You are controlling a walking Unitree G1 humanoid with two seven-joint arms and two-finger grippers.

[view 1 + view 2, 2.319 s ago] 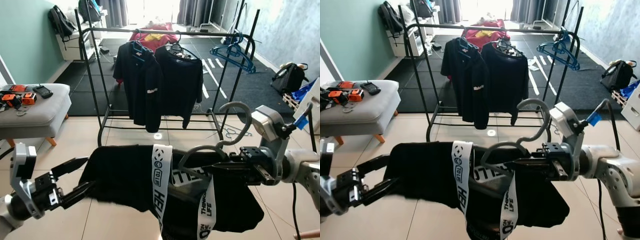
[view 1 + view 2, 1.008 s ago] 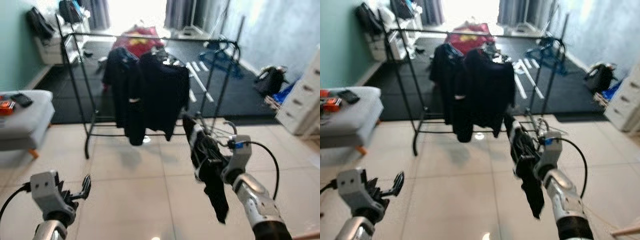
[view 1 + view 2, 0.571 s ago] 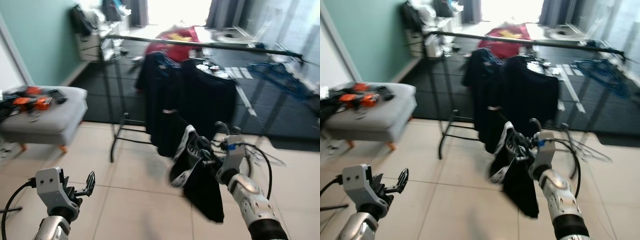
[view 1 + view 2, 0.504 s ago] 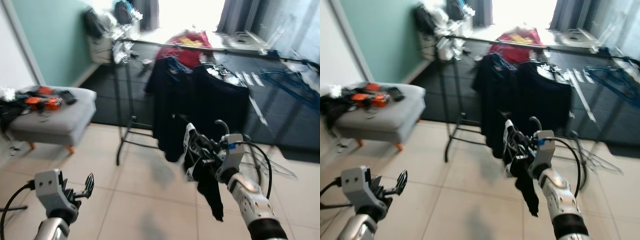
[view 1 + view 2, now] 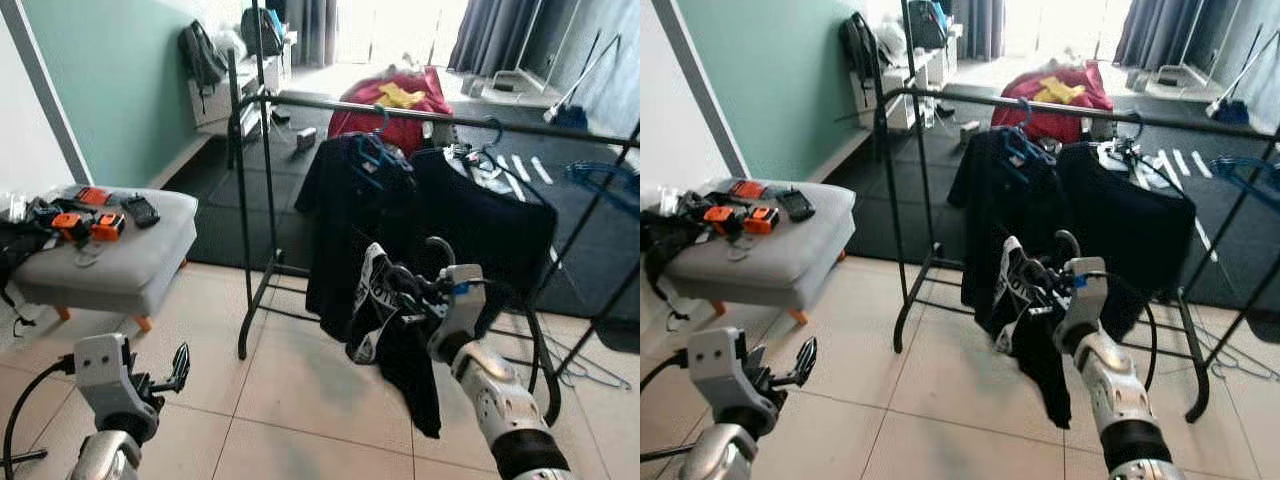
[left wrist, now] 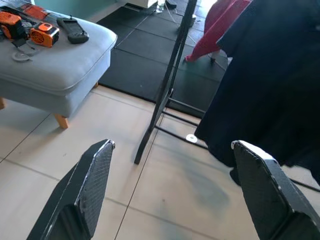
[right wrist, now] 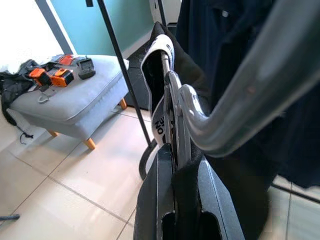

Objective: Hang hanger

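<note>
A grey hanger (image 5: 437,247) carries a black garment (image 5: 398,352) with a white printed band. My right gripper (image 5: 412,298) is shut on the hanger's neck, and the right wrist view shows the fingers (image 7: 156,200) clamped around the grey hanger (image 7: 240,115). The garment hangs just in front of the black clothes rack's rail (image 5: 330,104), below rail height. Two dark shirts (image 5: 345,220) hang on the rail from blue hangers. My left gripper (image 5: 178,365) sits low at the left, open and holding nothing; its spread fingers (image 6: 90,185) show above the tiles.
A grey ottoman (image 5: 100,265) with orange tools stands at the left. Blue hangers (image 5: 610,182) hang at the rail's right end, and wire hangers (image 5: 590,365) lie on the floor by the rack's right foot. A red garment (image 5: 395,100) lies behind the rack.
The garment, earlier spread across both grippers, now hangs from the hanger in my right gripper alone. My left gripper is free and low. The camera swung and now faces the rack from closer.
</note>
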